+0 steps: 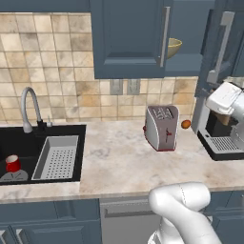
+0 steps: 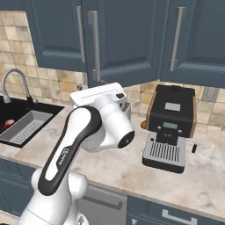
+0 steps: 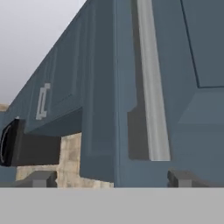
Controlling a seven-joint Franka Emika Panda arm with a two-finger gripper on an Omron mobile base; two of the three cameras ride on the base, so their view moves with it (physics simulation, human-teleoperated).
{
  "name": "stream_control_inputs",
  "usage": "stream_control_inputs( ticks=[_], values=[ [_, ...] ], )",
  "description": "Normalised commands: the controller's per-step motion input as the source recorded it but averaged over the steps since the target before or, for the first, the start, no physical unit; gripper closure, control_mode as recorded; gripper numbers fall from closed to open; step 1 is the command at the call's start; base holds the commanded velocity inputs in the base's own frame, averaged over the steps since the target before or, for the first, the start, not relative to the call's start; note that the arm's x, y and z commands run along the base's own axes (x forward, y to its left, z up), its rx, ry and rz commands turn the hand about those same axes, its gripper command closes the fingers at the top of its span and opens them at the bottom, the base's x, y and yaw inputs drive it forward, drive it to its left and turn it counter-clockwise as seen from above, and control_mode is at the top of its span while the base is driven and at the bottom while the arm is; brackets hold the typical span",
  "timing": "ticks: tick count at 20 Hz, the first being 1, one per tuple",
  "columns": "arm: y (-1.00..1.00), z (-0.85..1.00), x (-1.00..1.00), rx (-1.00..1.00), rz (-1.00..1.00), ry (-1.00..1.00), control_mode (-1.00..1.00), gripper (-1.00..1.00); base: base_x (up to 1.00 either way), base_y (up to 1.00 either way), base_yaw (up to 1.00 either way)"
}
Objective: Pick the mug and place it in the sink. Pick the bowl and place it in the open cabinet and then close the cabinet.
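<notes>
Two of three steps: judged complete; door closing outstanding.
Mug (image 1: pixel 13 163): red, resting in the sink (image 1: pixel 28 131) at its left end, beside the perforated tray (image 1: pixel 56 157); placement judged done.
Bowl (image 1: pixel 173 46): olive-tan, seated on the shelf inside the cabinet (image 1: pixel 128 38), partly hidden behind the closed left door's edge; placement judged done.
Cabinet door (image 3: pixel 175 87): ajar, swung out from the cabinet front; closing remains, judged the step in hand.
Gripper (image 3: pixel 113 178): jaws spread to full width, holding nothing; fingertips (image 3: pixel 41 178) straddling the lower edge of the door, near its vertical bar handle (image 3: pixel 151 87).
Left base view: sink contents, bowl on the shelf, toaster (image 1: pixel 161 127) near the back middle of the counter (image 1: pixel 119 162), small orange object (image 1: pixel 186 124) just beside the coffee machine (image 1: pixel 217 138) at the counter's right end; hand raised toward the open door.
Right base view: arm elbow in front, coffee machine face-on, sink at the far left with a sliver of red mug; bowl hidden by the doors.
Hand view: close look at door edge and handle, unavailable from the base; contact between fingertips and door not determinable.
Remaining need, as judged: push on the door panel until flush with the neighbouring doors.
</notes>
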Motion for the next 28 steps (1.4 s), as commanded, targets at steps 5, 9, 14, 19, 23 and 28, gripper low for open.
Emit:
stream_control_inputs(
  ticks=[5, 9, 14, 19, 23, 28],
  values=[
    [0.36, 0.0, 0.47, 0.0, -0.07, -0.18, -1.0, -1.0, 0.0, 0.0, 0.0],
    [0.4, 0.0, 0.52, 0.0, -0.19, -0.12, -1.0, -1.0, 0.0, 0.0, 0.0],
    [0.35, 0.05, 0.68, 0.0, -0.26, -0.03, -1.0, -1.0, 0.0, 0.0, 0.0],
    [0.48, 0.29, 0.74, 0.0, -0.29, 0.05, -1.0, -1.0, 0.0, 0.0, 0.0],
    [0.38, 0.35, 0.7, 0.0, -0.26, 0.11, -1.0, -1.0, 0.0, 0.0, 0.0],
    [0.26, 0.26, 0.68, 0.0, -0.25, 0.13, -1.0, -1.0, 0.0, 0.0, 0.0]
  ],
)
